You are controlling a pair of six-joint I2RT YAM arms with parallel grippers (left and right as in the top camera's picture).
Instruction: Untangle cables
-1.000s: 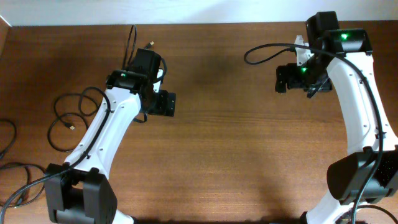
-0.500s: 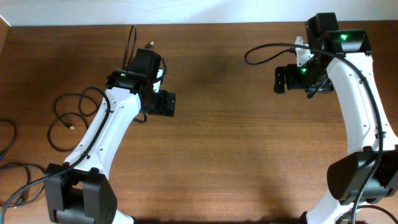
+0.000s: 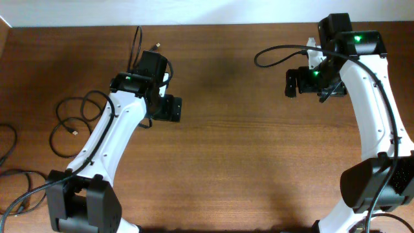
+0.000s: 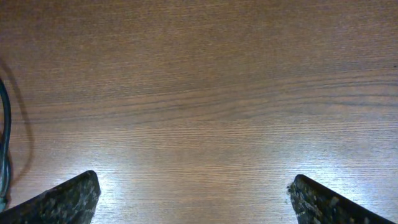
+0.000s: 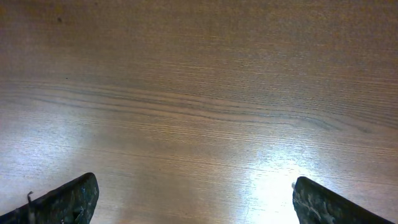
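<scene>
Over toward the left edge of the wooden table [image 3: 233, 168] sits one cable [image 3: 58, 110], a thin black cord flopped into a couple of loose loops, with a small pale plug [image 3: 73, 131] on its end. A second cable [image 3: 138, 39] lies near the back edge, just behind the left arm [image 3: 107, 133]. It's a narrow loop with a little plug tip [image 3: 156, 46]. The two are well apart, so my guess is the separating is mostly done.

Both claws are spread wide with nothing in them. The left gripper [image 3: 169, 108] hovers over bare wood to the right of the looped cord. The right gripper [image 3: 294, 83] hangs over the back right part of the table, nowhere near either one. Reads like a hands-off pose to me, parked clear so nothing gets dragged. The left wrist view only catches a sliver of dark cord [image 4: 5, 124] at its edge, and I can't tell whose it is.
</scene>
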